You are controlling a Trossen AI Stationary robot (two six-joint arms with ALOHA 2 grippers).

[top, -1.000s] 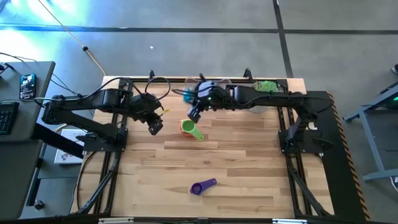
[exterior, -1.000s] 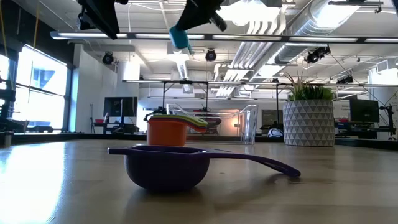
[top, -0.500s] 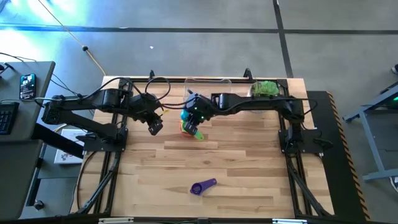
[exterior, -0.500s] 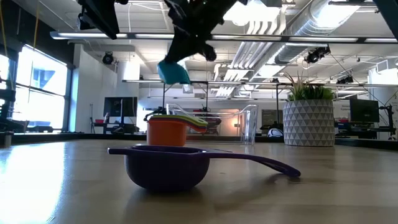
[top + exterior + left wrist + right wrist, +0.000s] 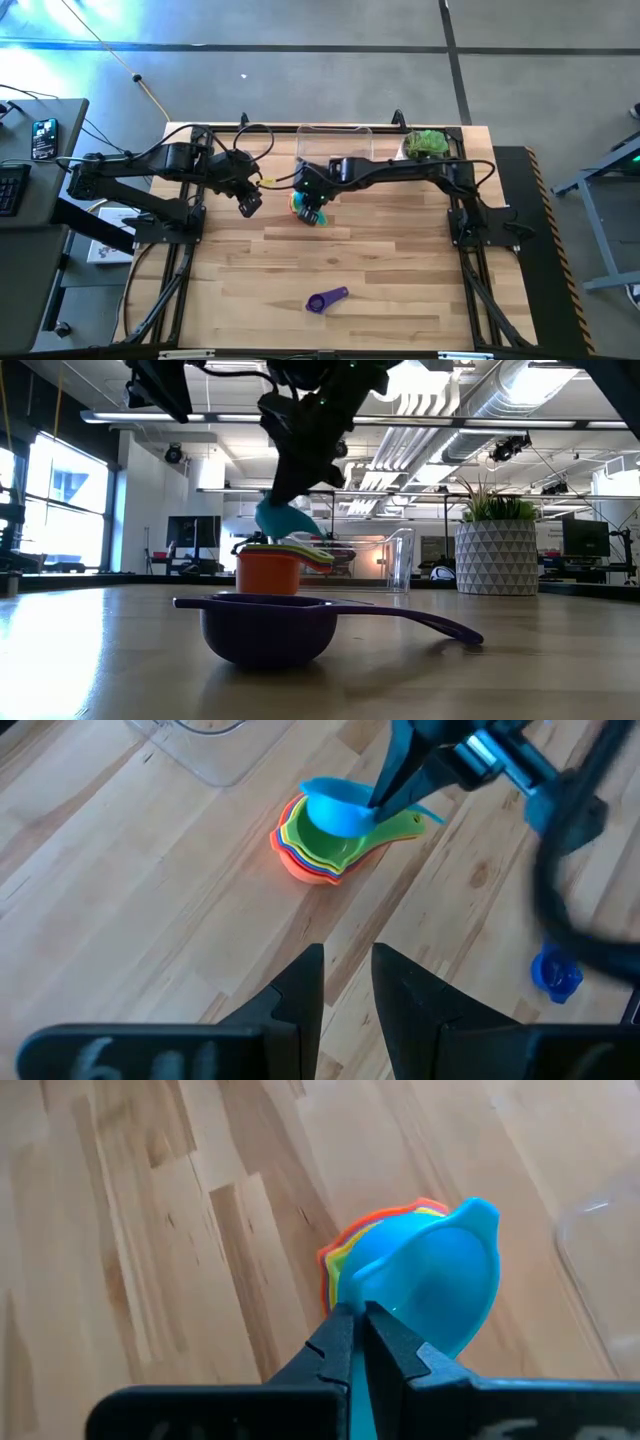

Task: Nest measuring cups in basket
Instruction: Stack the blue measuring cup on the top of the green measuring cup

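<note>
A stack of nested measuring cups [image 5: 303, 208] [image 5: 320, 845], orange outermost and green innermost, stands on its base on the table in front of the clear basket [image 5: 335, 135] [image 5: 205, 740]. My right gripper [image 5: 357, 1330] [image 5: 392, 788] is shut on a teal cup [image 5: 440, 1275] [image 5: 280, 520] right over the stack. A purple cup [image 5: 327, 299] [image 5: 265, 630] sits upright near the table's front edge. My left gripper [image 5: 347, 985] [image 5: 250, 205] hangs open left of the stack with nothing between its fingers. My right gripper pinches the teal cup's handle [image 5: 372, 1292] between its two fingers. The fingers slant down from the table's right and far side. The cup hangs tilted, bowl lowest, just over the green cup [image 5: 345, 848]; whether they touch I cannot tell.
A white pot with a green plant [image 5: 427, 142] [image 5: 497, 555] stands at the far right, beside the basket. Bare wood lies between the stack and the purple cup, and along the table's left and right sides.
My right gripper has come down toward the stack and tipped more steeply, staying shut on the teal cup. The cup has dropped from well above the table to just over the nested cups.
</note>
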